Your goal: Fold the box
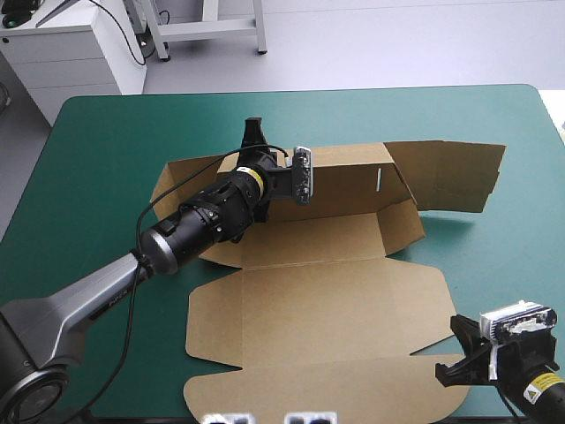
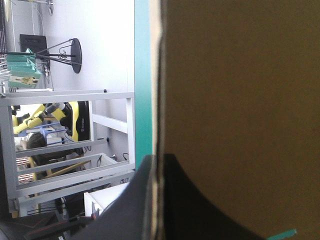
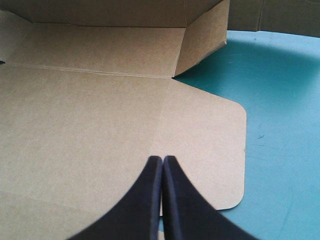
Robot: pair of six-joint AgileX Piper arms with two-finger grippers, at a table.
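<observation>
- Box: brown cut board, mid-table on the teal-green cover, part-formed. Far wall stands up. Right side wall is raised & angled in, and a loose end flap sticks out past it twd the table's right edge. Lid panel & near tuck flap lie flat on my side.
- My left gripper is clamped on the far wall's top edge, a bit left of its middle. In the left wrist view the board's edge runs up betw. my 2 black fingers, all but closed on it.
- My right gripper hangs low at the lid panel's near right corner. Its fingers are pressed together in 1 point, nothing betw. them that I can see, board flat beneath.
- Key relation: the far wall's long axis runs left-right across the table, and my left arm has it. So any move of that wall or the box's left end is prob. the left arm's job.
- My right arm is well apart from the raised walls but nearer to the side wall & end flap. Both lie ahead of it, across the flat lid.
- Room: wide bare cover beyond the far wall & to its left, plus a strip right of the lid. The tuck flap sits close to the table's near edge, so little slack there.
- Risk, my guess: pulling the held wall could drag the whole sheet, since nothing pins the flat part.
</observation>
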